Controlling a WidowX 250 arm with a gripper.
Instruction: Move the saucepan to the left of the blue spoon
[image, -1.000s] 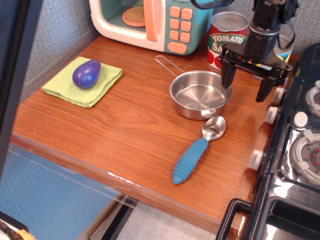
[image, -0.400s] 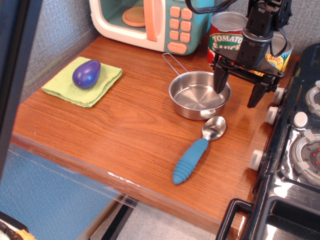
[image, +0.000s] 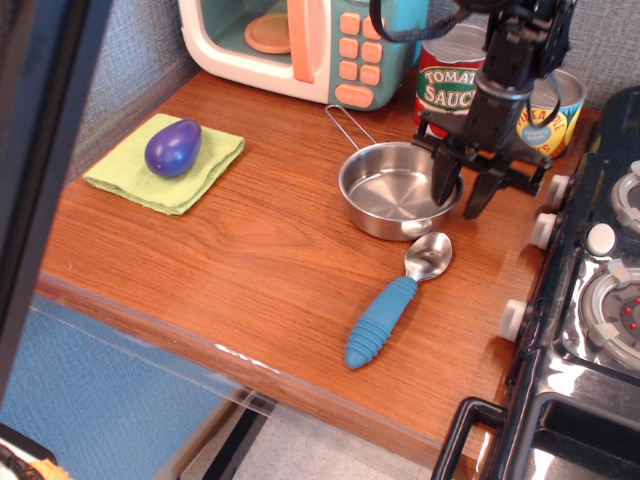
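Note:
The saucepan (image: 390, 195), a small shiny steel pan, sits on the wooden table right of centre, with its wire handle (image: 345, 122) pointing back-left. The blue spoon (image: 395, 300) lies just in front of it, its silver bowl close to the pan's front rim and its blue handle pointing to the front left. My gripper (image: 461, 192) points down at the pan's right rim. One finger is inside the pan and one outside, drawn close together on the rim.
A tomato can (image: 447, 85) and a second can (image: 555, 120) stand right behind the gripper. A toy microwave (image: 300, 40) is at the back. A purple egg-shaped toy (image: 173, 147) rests on a green cloth (image: 125, 175) at the left. A toy stove (image: 600, 300) borders the right.
My gripper has moved left and down from beside the pan onto its right rim, and the fingers have narrowed from wide open. The pan turned slightly, then stayed put; the spoon has not moved.

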